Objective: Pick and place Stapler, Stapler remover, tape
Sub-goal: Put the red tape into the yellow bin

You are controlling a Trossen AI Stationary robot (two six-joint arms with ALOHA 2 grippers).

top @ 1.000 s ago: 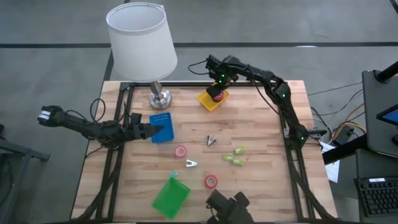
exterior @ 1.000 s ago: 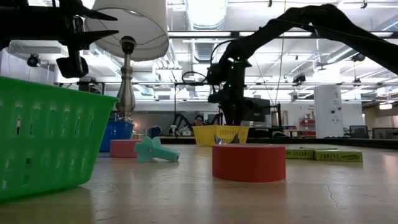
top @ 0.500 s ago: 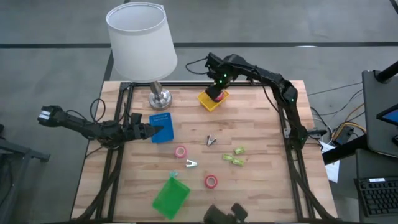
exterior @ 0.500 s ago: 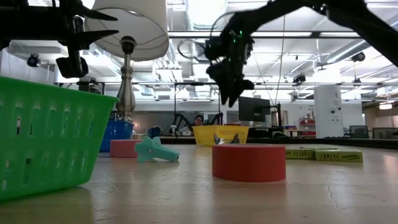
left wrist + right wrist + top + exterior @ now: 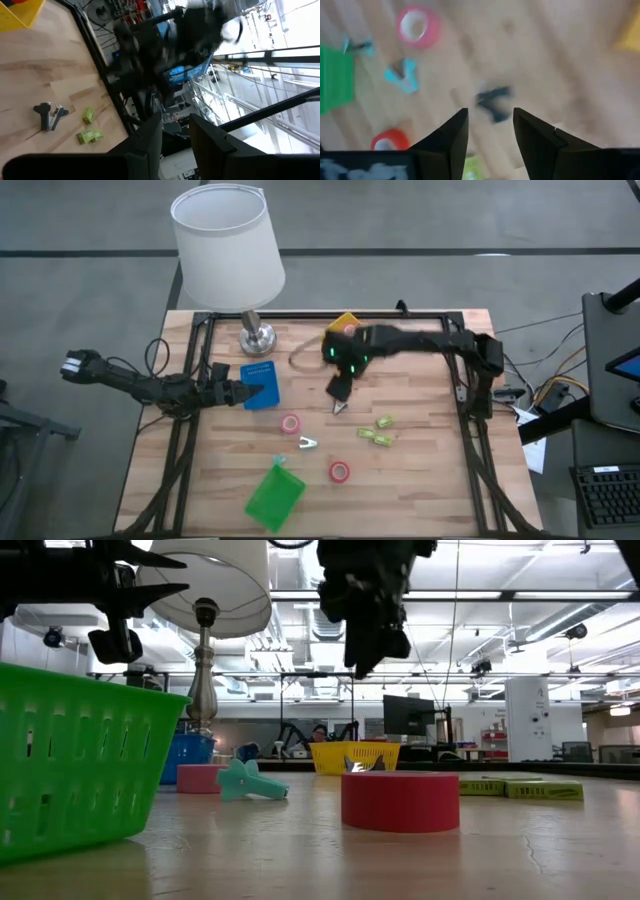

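Lab, exposed ceiling ducts [image 5: 330,620], monitors [image 5: 405,715]

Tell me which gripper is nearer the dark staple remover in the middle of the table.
Right. The right gripper hangs just above the staple remover; the left gripper waits well off to its side, over the blue basket.

high: table [image 5: 420,480] being viewed straight down | low: being aimed level across the tabletop, red tape [image 5: 400,802] nearest at 6 o'clock | right wrist: being pointed down; same red tape [image 5: 390,140] shared with low view
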